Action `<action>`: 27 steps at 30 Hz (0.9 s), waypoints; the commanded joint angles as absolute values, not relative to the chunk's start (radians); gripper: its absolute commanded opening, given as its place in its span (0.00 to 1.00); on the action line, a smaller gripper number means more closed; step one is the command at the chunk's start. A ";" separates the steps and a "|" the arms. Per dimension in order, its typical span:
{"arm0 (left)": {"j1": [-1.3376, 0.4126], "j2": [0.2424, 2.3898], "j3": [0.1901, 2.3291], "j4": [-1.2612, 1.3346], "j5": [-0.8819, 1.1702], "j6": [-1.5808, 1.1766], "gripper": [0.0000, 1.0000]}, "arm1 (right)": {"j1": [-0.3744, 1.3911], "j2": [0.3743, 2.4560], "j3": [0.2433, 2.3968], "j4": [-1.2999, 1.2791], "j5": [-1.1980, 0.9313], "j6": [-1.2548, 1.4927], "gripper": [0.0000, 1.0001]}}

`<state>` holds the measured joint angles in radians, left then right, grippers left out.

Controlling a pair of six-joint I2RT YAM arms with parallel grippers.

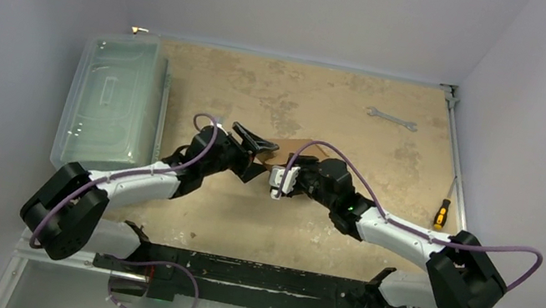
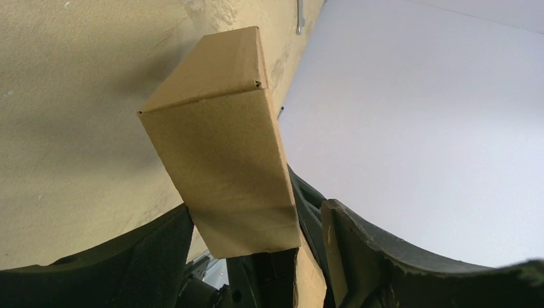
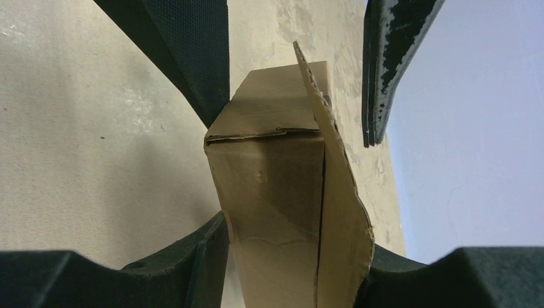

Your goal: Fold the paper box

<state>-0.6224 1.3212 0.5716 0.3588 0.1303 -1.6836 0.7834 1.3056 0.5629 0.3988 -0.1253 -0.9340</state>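
Beige and mottled, the desk [image 1: 263, 93] carried a clear plastic bin [image 1: 114, 100] along its left side, and both arms met near the middle. There sat the paper box [image 2: 224, 160], mostly hidden from above by the two wrists (whether it rested on the desk or hung clear could not be told).

By the look of it, most of the folding was done. The brown corrugated sheet had become a closed rectangular body with sharp corners and its end panel shut. The left fingers [image 2: 128, 256] stood spread around it, one close against a wall and the other apart, so they gripped nothing. The right fingers [image 3: 96, 276] seemed closed on the box from the opposite end, one on a wall and one against the loose flap [image 3: 340, 192].

That flap bowed outward along one side, not yet tucked; pressing it home looked like the main job left. A wrench [image 1: 392, 119] and a screwdriver [image 1: 442, 212] lay well apart.
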 commanded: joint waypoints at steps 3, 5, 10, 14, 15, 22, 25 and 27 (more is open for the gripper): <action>-0.607 1.221 0.545 0.338 0.121 -1.652 0.72 | 0.771 1.261 0.614 0.383 -0.159 -0.896 0.51; -0.607 1.175 0.540 0.290 0.105 -1.626 0.73 | 0.764 1.253 0.619 0.377 -0.166 -0.879 0.50; -0.606 1.053 0.516 0.197 0.077 -1.579 0.75 | 0.750 1.244 0.643 0.340 -0.209 -0.827 0.49; -0.605 0.980 0.519 0.147 0.068 -1.487 0.76 | 0.713 1.220 0.677 0.284 -0.287 -0.749 0.49; -0.606 0.960 0.525 0.136 0.063 -1.453 0.76 | 0.699 1.213 0.687 0.268 -0.311 -0.730 0.49; -0.606 0.815 0.562 0.125 0.107 -1.085 0.80 | 0.593 1.172 0.764 0.153 -0.469 -0.583 0.49; -0.606 0.752 0.575 0.122 0.131 -0.958 0.83 | 0.564 1.170 0.796 0.099 -0.525 -0.527 0.48; -0.606 0.725 0.583 0.110 0.138 -0.891 0.83 | 0.548 1.170 0.819 0.062 -0.560 -0.474 0.48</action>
